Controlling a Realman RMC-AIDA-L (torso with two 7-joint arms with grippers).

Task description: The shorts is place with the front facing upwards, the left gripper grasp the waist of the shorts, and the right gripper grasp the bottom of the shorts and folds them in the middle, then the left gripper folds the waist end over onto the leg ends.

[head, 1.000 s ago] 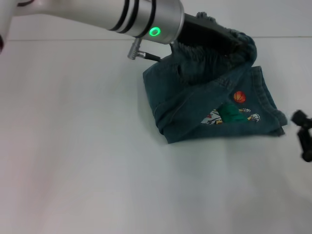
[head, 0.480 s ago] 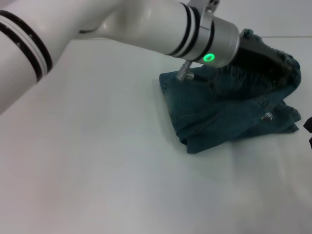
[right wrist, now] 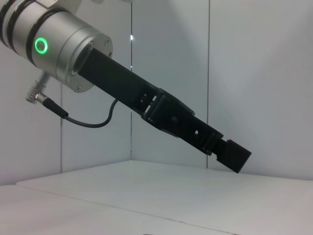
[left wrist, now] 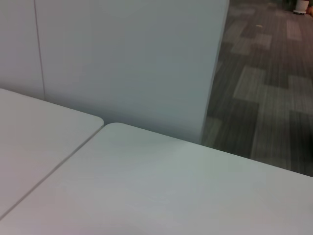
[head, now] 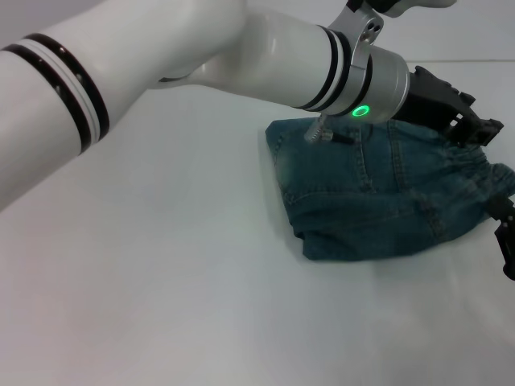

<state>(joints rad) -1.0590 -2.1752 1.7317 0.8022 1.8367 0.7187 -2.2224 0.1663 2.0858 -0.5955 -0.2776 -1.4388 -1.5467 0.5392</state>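
**Left arm reaching across the folded shorts**

In the head view the left arm is sweeping in from the upper left of the frame, its white shell with black bands giving way to a silver cylinder showing a green ring light. Beyond that cylinder the left gripper [head: 481, 129] is angling down and to the right, ending at the upper right of the frame over the far right part of the denim. Its black body is held well above the cloth, and whether its fingers are apart or together is not something these views are showing. In the right wrist view the same claw [right wrist: 234, 155] is appearing in side profile, sloping down from the green-lit cylinder with its tip hanging well above the table [right wrist: 161, 196], a thin cable looping beneath it.

The shorts [head: 378, 197] are lying as a folded blue bundle in the right centre of the head view, on the white table [head: 161, 281]. A gathered, puckered edge that looks like the waist [head: 487, 181] is sitting at the right end of the bundle, below the left gripper's tip.

The right gripper [head: 507, 241] is showing only as a dark sliver at the right edge of the head view, just beside the bundle's right end; how its fingers are standing cannot be told.

The left wrist view is showing only bare tabletop, a wall and carpeted floor.
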